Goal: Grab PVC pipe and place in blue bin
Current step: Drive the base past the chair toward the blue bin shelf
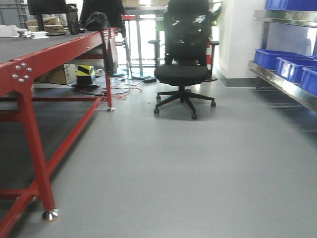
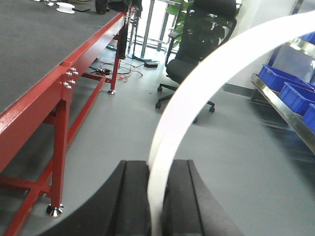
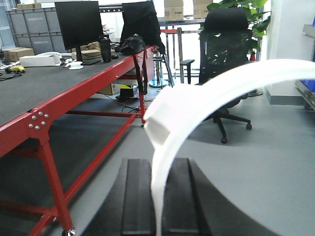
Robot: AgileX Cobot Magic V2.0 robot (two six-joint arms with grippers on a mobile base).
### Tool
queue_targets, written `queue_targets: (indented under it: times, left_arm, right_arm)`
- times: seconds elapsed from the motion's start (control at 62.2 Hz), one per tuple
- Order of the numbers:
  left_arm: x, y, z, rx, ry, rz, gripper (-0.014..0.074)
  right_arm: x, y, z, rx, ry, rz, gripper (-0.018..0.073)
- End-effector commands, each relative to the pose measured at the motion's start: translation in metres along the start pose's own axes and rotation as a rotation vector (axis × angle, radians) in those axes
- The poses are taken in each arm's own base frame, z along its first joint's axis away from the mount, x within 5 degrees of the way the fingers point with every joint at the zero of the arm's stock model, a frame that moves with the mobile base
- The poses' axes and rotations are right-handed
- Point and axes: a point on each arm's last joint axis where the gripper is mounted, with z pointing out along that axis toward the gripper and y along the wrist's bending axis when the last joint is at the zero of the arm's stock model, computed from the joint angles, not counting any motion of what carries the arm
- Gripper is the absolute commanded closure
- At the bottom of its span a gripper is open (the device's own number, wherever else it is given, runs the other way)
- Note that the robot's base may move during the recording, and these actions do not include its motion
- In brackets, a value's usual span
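Left wrist view: the left pincer (image 2: 157,169) is closed on the PVC pipe (image 2: 162,142). The white pipe stands edge-on between the two black fingers (image 2: 130,196), rises, then curves off toward the upper right of the frame. It is held in the air, to the right of the red-framed surface (image 1: 49,57) and clear of it.

Right wrist view: the right pincer (image 3: 157,167) is likewise clamped on a white curved PVC pipe, gripped between its dark fingers (image 3: 135,196). A thicker, blocky section sits on the arc just above the grip. It cannot be told whether this is the same piece as the one in the left pincer.

Front view: neither pincer nor pipe shows. A black office chair (image 1: 183,54) stands on the grey floor (image 1: 188,168) beyond the surface's far leg. Blue bins (image 1: 277,59) sit on a metal shelf (image 1: 282,84) across the floor from the surface, well apart from it. A dark monitor (image 3: 78,24) stands on the surface toward its far end.
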Motion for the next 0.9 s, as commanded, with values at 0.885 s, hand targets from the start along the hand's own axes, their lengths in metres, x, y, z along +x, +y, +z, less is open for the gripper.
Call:
queue_targets:
  times: [0.885]
  left_arm:
    - [-0.0041, -0.0004, -0.0015, 0.003, -0.036, -0.007, 0.0708]
  right_arm:
    - [-0.0024, -0.0002, -0.0016, 0.002, -0.031, -0.016, 0.0727]
